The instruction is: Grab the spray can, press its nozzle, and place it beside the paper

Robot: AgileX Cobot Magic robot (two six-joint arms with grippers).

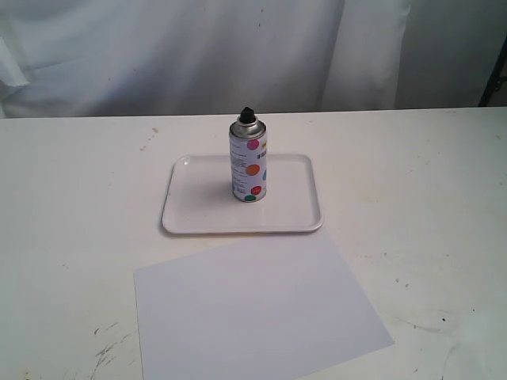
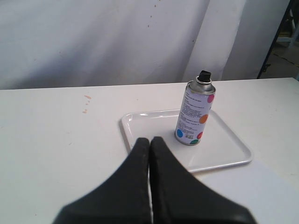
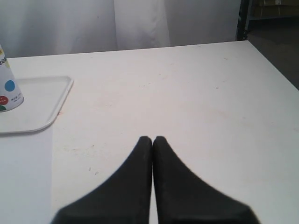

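Observation:
The spray can [image 1: 249, 161] stands upright on a white raised-rim tray [image 1: 184, 212], its black nozzle [image 1: 248, 115] on top of the silver dome. The white paper [image 1: 253, 309] lies flat on the table in front of the tray. In the left wrist view the spray can [image 2: 195, 115] and nozzle [image 2: 204, 75] stand well beyond my left gripper [image 2: 150, 140], which is shut and holds nothing. My right gripper [image 3: 153, 139] is shut too, over bare table; part of the spray can's body [image 3: 8, 91] shows at that view's edge. Neither gripper appears in the exterior view.
The white table [image 1: 412, 182] has scuff marks near its front left [image 1: 107, 348] and small reddish stains [image 1: 149, 136] behind the tray. A white curtain [image 1: 198, 47] hangs along the far edge. A dark frame [image 3: 243, 18] stands past the table's corner.

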